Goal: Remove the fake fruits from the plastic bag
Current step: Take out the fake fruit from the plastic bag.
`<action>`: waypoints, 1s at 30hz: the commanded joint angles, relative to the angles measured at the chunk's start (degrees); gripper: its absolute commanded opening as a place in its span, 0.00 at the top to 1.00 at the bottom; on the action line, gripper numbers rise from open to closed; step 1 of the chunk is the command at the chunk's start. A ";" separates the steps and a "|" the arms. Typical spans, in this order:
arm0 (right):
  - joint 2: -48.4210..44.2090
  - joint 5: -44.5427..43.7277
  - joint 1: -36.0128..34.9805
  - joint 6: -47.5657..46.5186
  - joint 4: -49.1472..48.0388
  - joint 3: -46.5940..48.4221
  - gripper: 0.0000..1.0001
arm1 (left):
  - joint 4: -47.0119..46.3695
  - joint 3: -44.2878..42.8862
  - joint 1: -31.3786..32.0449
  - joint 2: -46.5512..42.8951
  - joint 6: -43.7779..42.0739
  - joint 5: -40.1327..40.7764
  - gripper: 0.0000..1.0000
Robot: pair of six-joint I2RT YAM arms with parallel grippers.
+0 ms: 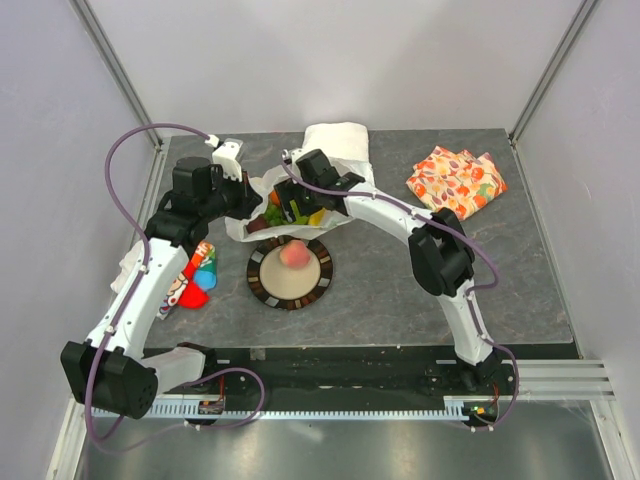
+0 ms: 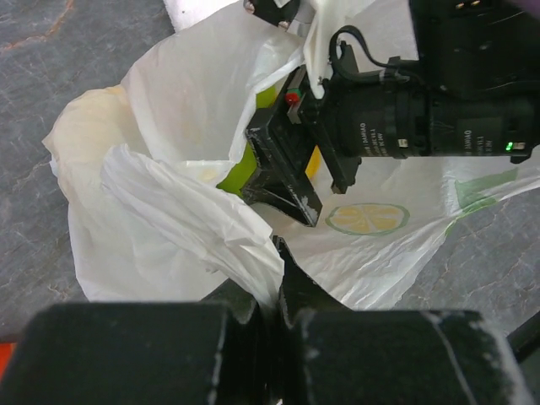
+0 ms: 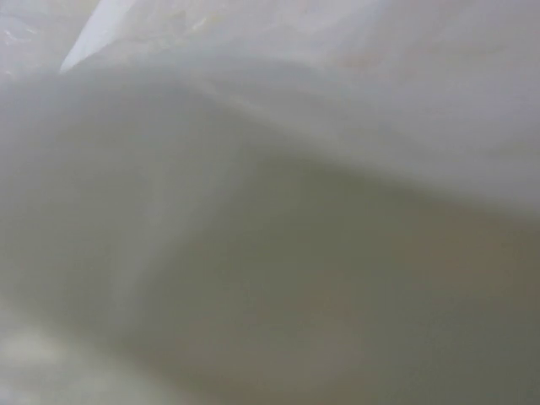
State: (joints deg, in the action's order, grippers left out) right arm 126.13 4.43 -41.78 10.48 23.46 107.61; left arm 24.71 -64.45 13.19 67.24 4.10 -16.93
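- Because it is thin, crinkly film, the plastic bag [image 2: 169, 211] will likely handle limp, slippery and almost weightless. Its rim fold is the place to take hold. The left gripper [image 2: 283, 287] has that fold pinched between jaws pressed together, which holds the mouth open.
- Just beyond the left jaws, the right gripper [image 2: 283, 181] reaches into that mouth. Its jaws are spread, though its own camera shows only white film.
- Nearer the arm bases than both jaws lies the plate [image 1: 262, 285], holding one pink fruit [image 1: 292, 255].
- Around the right jaws, inside the bag, sit the other fake fruits [image 1: 283, 212], green, yellow and dark red. They look hard, glossy and light, so probably apt to slip; grip across the middle.
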 commanded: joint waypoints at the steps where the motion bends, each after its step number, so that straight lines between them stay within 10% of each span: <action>1: 1.84 -0.73 -0.85 2.18 -0.17 3.30 0.12 | -1.95 -1.12 -0.36 -0.54 1.88 -1.79 0.98; 10: 6.15 -3.72 -0.15 2.00 -0.35 4.89 0.12 | -2.12 -1.47 -0.53 1.05 3.11 -2.50 0.98; 17: 6.24 -2.23 0.30 -2.13 -2.81 6.12 0.62 | -2.21 -1.74 -0.53 1.84 3.11 -2.50 0.98; 30: -19.92 2.87 -0.41 -9.95 -2.90 -5.91 0.85 | -3.88 -2.97 -0.53 2.28 3.37 -1.79 0.98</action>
State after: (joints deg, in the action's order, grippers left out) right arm 118.17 4.97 -41.52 3.33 22.92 104.81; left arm 23.92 -64.69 12.88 69.30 6.11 -18.31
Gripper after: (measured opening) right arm 0.593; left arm 0.029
